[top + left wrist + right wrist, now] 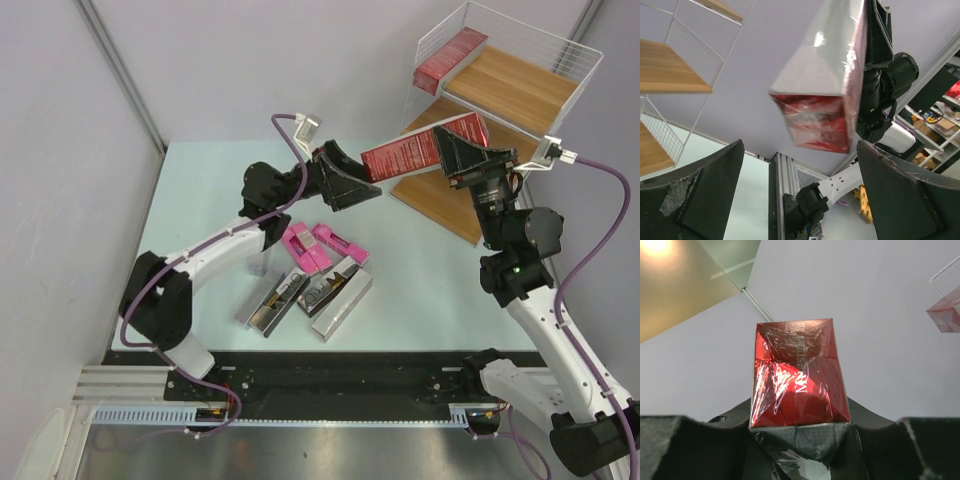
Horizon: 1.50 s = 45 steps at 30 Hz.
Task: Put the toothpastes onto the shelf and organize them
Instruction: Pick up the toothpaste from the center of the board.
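My right gripper (455, 150) is shut on one end of a dark red toothpaste carton (415, 150) and holds it tilted in the air in front of the shelf (510, 85). The carton also shows in the right wrist view (797, 375), between my right gripper's (800, 425) jaws. My left gripper (362, 190) is open and empty, just off the carton's free end (812, 120), with its fingers (695, 200) spread wide. A second dark red carton (450, 60) lies on the shelf's top board. Pink cartons (305, 247) and silver-grey cartons (340, 295) lie on the table.
The white wire shelf stands at the far right, with its wooden boards (670, 70) stepping down toward the table. Grey walls close the left and back. A black rail (330, 375) runs along the near edge between the arm bases.
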Tool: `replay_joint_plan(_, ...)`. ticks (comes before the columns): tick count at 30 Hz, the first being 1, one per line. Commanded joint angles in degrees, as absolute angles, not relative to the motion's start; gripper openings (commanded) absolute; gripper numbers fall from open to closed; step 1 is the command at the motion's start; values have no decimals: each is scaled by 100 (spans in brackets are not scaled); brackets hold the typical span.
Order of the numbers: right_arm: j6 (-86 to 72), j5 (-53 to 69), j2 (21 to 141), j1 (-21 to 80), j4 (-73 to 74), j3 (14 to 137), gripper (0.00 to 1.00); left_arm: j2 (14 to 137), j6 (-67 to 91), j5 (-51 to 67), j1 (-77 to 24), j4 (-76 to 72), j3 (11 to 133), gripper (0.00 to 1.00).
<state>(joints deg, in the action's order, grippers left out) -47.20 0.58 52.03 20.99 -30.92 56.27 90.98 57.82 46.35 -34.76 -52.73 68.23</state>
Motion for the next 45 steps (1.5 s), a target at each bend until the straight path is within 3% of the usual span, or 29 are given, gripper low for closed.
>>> replay_joint_plan(1, -4887, 211, 5028, 2074, -3604, 5792, 18, 9526, 6749, 4913, -3472, -6825, 7285, 100)
replay_joint_plan(7, -4852, 246, 4957, 2057, -3428, 5792, 18, 9738, 7268, 5088, -3480, -7777, 7558, 99)
replay_joint_plan(12, -4887, 299, 4904, 2039, -3366, 5792, 18, 9764, 7303, 5098, -3489, -7743, 7655, 96)
replay_joint_plan(23, -4913, 299, 4887, 2030, -3322, 5792, 19, 10037, 7629, 5142, -3560, -8077, 7919, 52)
replay_joint_plan(26, -4913, 273, 4904, 2030, -3296, 5792, 27, 10011, 7629, 5133, -3560, -8077, 7919, 43)
replay_joint_plan(28, -4869, 229, 4904, 2030, -3226, 5792, 37, 9985, 7603, 5142, -3560, -8042, 7919, 35)
replay_joint_plan(30, -4799, 185, 4887, 2022, -3086, 5792, 50, 9958, 7585, 5115, -3542, -7998, 7919, 33)
replay_joint_plan(38, -4018, -439, 4685, 2022, -1891, 5792, 78, 9484, 7016, 4720, -3366, -7393, 7489, 16)
replay_joint_plan(42, -3649, -729, 4606, 2021, -996, 5792, 94, 9019, 6102, 4090, -3357, -5694, 7278, 0)
replay_joint_plan(45, -3411, -870, 4457, 2021, -468, 5792, 100, 8702, 5503, 3466, -3358, -4426, 7225, 0)
